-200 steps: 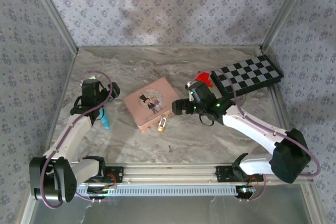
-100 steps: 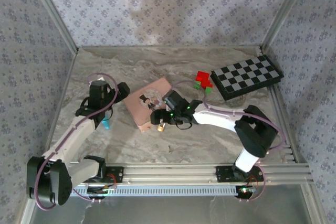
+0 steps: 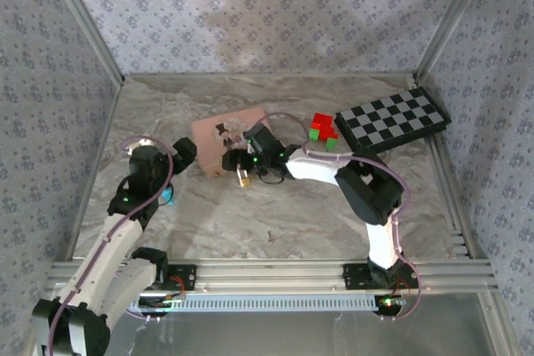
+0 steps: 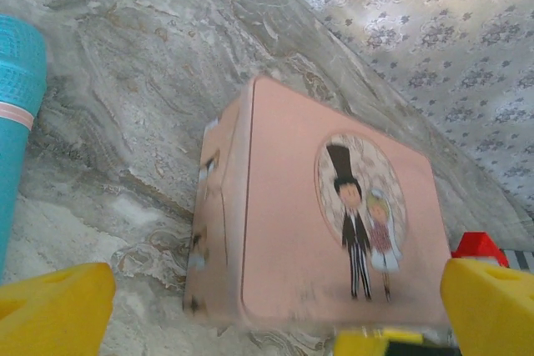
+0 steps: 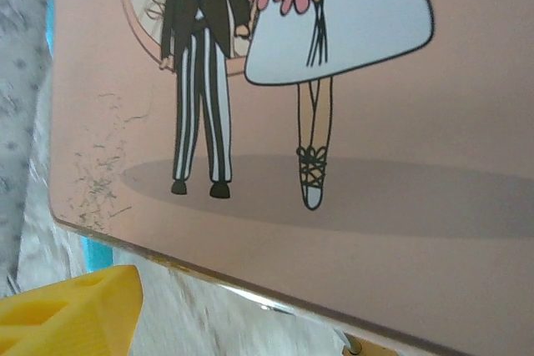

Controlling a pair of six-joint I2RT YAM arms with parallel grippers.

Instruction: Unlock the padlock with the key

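The tiny brass padlock (image 3: 243,178) hangs at the near edge of the pink illustrated box (image 3: 215,137). In the right wrist view only a sliver of its silver shackle (image 5: 345,340) peeks out under the box lid (image 5: 334,122). My right gripper (image 3: 239,157) hovers low over the box's near edge; one yellow finger (image 5: 71,314) stands far to the left, so the jaws are wide open and empty. My left gripper (image 3: 187,154) sits just left of the box (image 4: 325,223), with its yellow fingertips (image 4: 50,314) spread wide and nothing between them.
A teal cylinder (image 3: 169,196) lies under the left arm, beside the left finger (image 4: 15,114). Red and green blocks (image 3: 322,129) and a checkerboard (image 3: 390,119) sit at the back right. A red block (image 4: 480,245) shows beyond the box.
The pink box and its padlock have slid and turned toward the back left. My right gripper has swept left to the box, and my left gripper has shifted only a little.
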